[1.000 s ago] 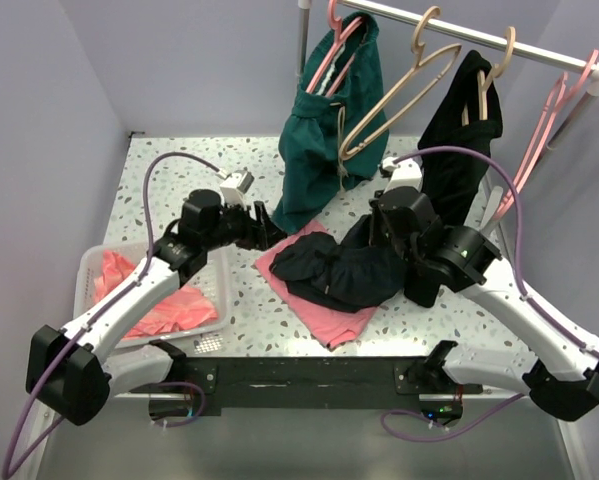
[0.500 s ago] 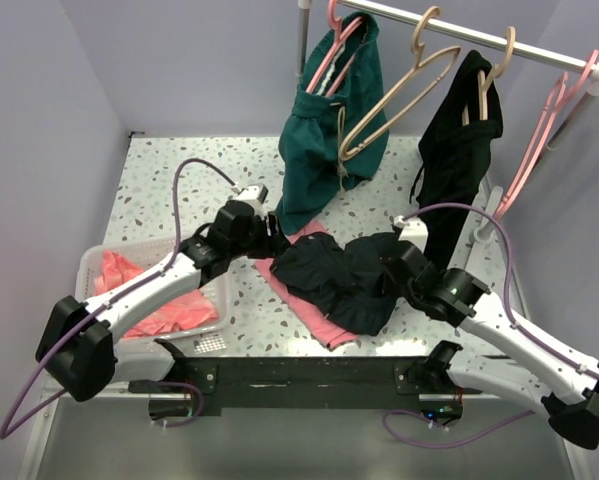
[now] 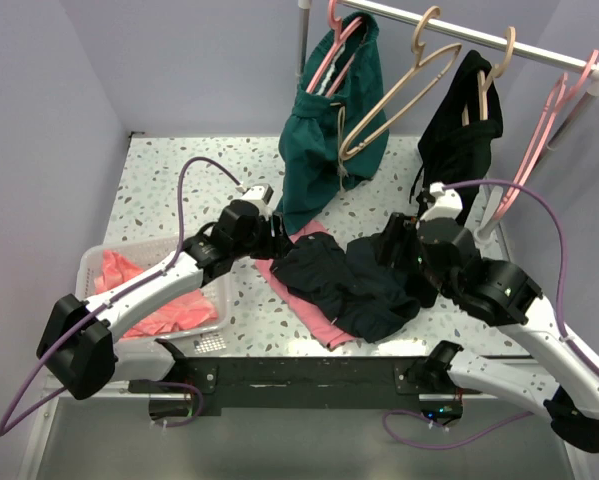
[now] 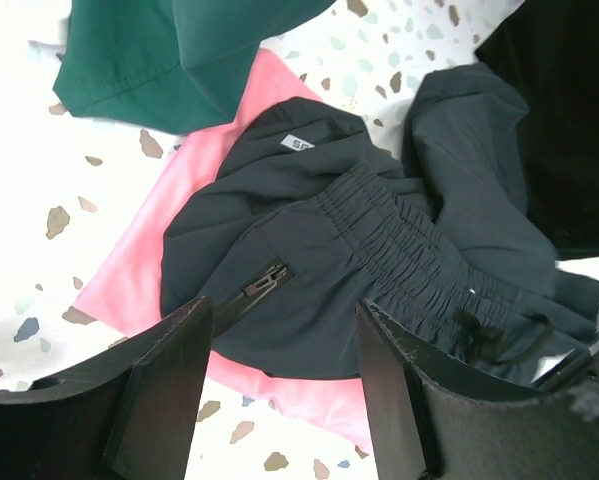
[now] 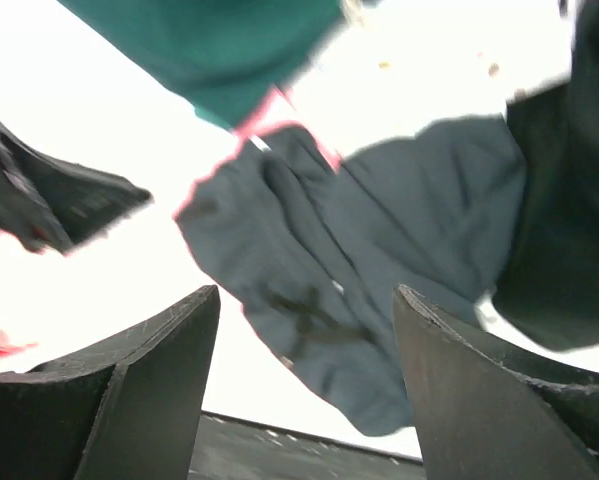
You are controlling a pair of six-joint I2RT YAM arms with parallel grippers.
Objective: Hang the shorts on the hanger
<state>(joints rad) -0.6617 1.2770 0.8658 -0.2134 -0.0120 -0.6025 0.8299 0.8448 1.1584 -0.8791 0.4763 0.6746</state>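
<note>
The dark navy shorts [image 3: 351,285] lie crumpled on the table, partly over a pink cloth [image 3: 322,322]; their gathered waistband [image 4: 419,250] and a zip pocket show in the left wrist view. My left gripper [image 3: 277,238] hovers open at their left edge, and its jaws [image 4: 284,375] have nothing between them. My right gripper [image 3: 392,250] stands open high above the shorts' right side [image 5: 379,250], with its jaws [image 5: 304,350] empty. The empty beige hanger [image 3: 399,95] hangs tilted on the rail behind.
On the rail [image 3: 479,35] hang a teal garment [image 3: 329,130] on a pink hanger, a black garment [image 3: 459,135] on another beige hanger, and pink hangers [image 3: 539,140] at the right. A white basket [image 3: 89,262] with coral cloth stands at the front left.
My right gripper has opened, let go of the shorts and drawn back to the right. The shorts now lie spread further to the front right. My left gripper moved down at their left edge.
</note>
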